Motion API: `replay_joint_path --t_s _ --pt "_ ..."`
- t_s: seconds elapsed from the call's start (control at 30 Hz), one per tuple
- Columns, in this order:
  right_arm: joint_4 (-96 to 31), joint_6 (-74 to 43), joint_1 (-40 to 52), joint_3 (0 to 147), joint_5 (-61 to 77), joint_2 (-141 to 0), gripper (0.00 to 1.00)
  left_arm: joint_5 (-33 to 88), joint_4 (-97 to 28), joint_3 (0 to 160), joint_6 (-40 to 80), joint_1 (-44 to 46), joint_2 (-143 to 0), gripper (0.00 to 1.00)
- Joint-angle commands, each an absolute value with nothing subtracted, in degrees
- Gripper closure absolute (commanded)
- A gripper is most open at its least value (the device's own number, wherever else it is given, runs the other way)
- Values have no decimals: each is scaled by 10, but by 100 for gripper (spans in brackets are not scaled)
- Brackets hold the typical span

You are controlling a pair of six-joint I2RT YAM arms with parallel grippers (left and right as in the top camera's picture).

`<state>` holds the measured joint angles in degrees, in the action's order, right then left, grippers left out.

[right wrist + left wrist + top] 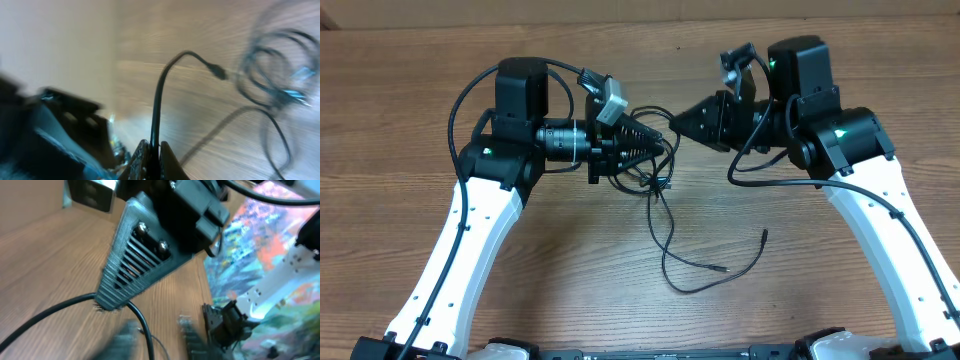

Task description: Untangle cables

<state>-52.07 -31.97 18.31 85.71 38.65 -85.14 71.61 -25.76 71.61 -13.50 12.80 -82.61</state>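
Observation:
The thin black cables lie tangled at the table's middle (655, 172). Loose strands trail toward the front and end in small plugs (720, 268) (764, 236). My right gripper (676, 122) points left and is shut on one cable; the right wrist view shows its fingers (152, 149) pinching the cord (159, 95), whose plug end sticks up. Blurred coils (272, 70) lie beyond. My left gripper (655, 146) points right, tip to tip with the right one. In the left wrist view its blurred fingers (157, 332) stand apart with a cable (142, 322) running between them. The right gripper (135, 265) is just ahead.
The wooden table (560, 260) carries both white arms, left (470, 250) and right (900, 240). Thicker black wires (460, 100) loop along each arm. A colourful surface (260, 245) shows beyond the table in the left wrist view.

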Motion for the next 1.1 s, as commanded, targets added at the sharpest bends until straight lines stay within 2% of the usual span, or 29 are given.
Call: replay_joint_path --t_s 0.0,0.07,0.1,0.3,0.47,0.6,1.07 --pt "-577 -317 183 858 264 -855 96 668 -282 721 -142 131 -821 38" --pt "-628 -318 183 858 213 -855 96 635 -305 721 -142 131 -821 20" --pt "-652 -318 183 858 192 -855 96 622 -316 721 -142 131 -821 15" --pt "-798 -335 183 858 97 -855 96 555 -352 721 -141 131 -821 0" --pt "-917 -439 183 856 -38 -855 96 534 -361 721 -141 131 -821 1" --pt "-952 -529 183 831 -50 -855 96 535 -362 721 -141 131 -821 0" --pt "-804 -757 183 580 -14 -855 95 533 -362 721 -142 131 -821 0"
